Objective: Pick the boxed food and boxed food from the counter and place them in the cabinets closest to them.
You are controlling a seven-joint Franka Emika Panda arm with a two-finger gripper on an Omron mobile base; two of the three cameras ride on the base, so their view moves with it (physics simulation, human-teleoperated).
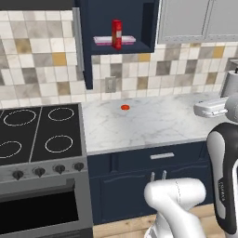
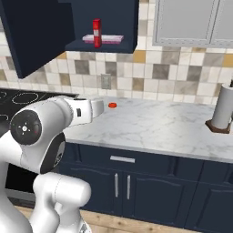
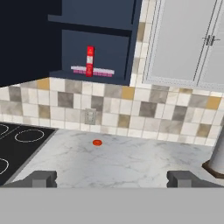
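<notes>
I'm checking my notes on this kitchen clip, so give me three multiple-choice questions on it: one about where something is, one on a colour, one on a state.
1. Where does the red box stand?
A. on the stove
B. in the open navy cabinet
C. on the counter

2. What colour is the small round thing on the counter?
A. red-orange
B. green
C. white

3. How is the gripper?
A. shut on the box
B. shut on nothing
C. open

Key: 1 B, the box stands upright on the cabinet's shelf; 2 A, it shows red-orange against the white marble; 3 C, the hand view shows the fingertips far apart with nothing between them.
</notes>
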